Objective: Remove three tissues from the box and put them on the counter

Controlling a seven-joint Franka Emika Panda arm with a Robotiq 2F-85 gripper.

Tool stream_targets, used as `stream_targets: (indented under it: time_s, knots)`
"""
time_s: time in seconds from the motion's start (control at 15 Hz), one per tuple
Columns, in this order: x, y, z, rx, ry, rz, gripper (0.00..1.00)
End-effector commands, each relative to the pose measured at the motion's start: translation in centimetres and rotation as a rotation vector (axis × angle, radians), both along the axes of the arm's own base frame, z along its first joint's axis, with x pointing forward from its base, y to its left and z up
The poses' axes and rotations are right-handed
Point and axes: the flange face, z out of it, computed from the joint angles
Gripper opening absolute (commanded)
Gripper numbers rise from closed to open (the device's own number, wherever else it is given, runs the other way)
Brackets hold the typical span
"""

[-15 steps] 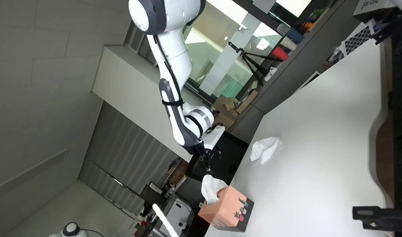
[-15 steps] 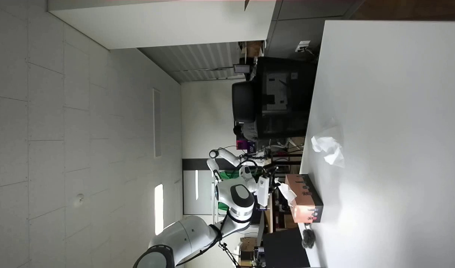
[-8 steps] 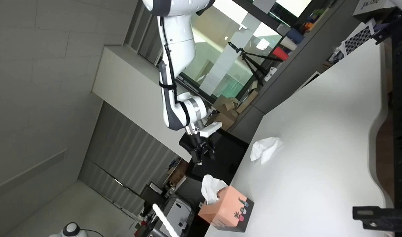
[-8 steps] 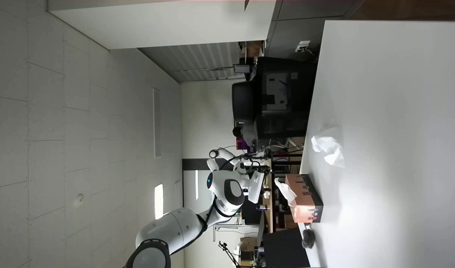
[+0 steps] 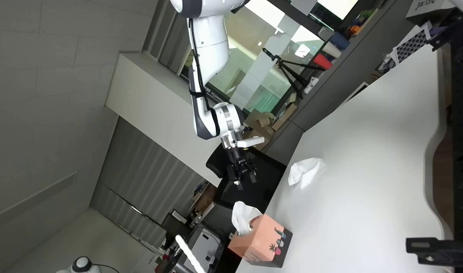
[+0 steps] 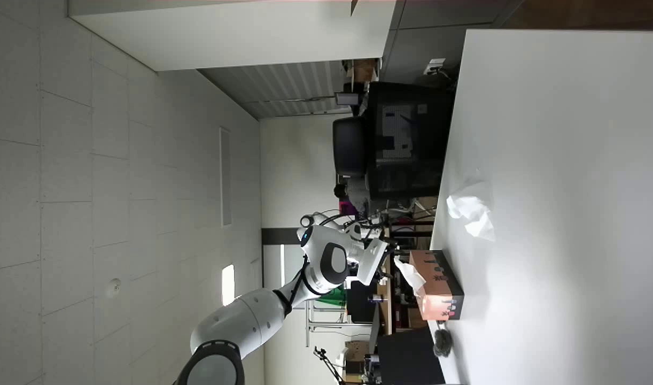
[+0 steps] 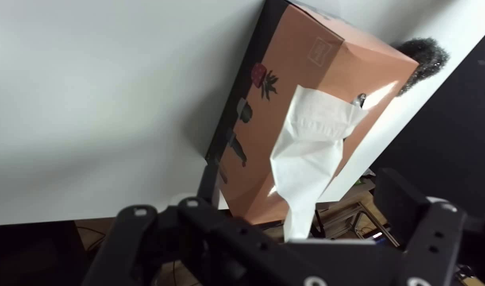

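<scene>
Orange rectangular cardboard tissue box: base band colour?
Its base band is charcoal-black, clearest in the wrist view.

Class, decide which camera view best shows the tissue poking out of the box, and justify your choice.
The wrist view: there the tissue appears largest, its folds clear against the orange box. Both exterior views show it smaller, protruding from the box's top.

White table (image 5: 375, 151), light sheen on top. On it: tissue box (image 5: 262, 239), orange w/ dk base, upright nr edge; white tissue (image 5: 305, 171), crumpled, lying loose, apart fr. box; fuzzy lump (image 7: 425, 59), dk, just beside box, same edge, contact unclear.
</scene>
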Motion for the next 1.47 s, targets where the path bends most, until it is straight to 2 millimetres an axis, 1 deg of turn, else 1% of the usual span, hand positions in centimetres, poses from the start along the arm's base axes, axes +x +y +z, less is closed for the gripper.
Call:
stream_targets:
  time_s: [0.0, 0.27, 0.6, 0.73, 0.93, 1.13, 1.4]
  knots:
    - [0.1, -0.2, -0.3, -0.010, 0.005, -0.007, 1.00]
    - [0.3, 0.3, -0.5, -0.021, 0.007, -0.006, 1.00]
    - [0.3, 0.2, -0.4, -0.022, 0.006, -0.007, 1.00]
    - [1.0, 0.4, -0.7, -0.016, -0.022, 0.010, 1.00]
    - [1.8, 1.2, -0.8, 0.039, -0.123, 0.076, 1.00]
    - [2.5, 2.5, -1.0, 0.101, -0.233, 0.131, 1.00]
    - [3.0, 4.4, -2.4, 0.151, -0.282, 0.203, 1.00]
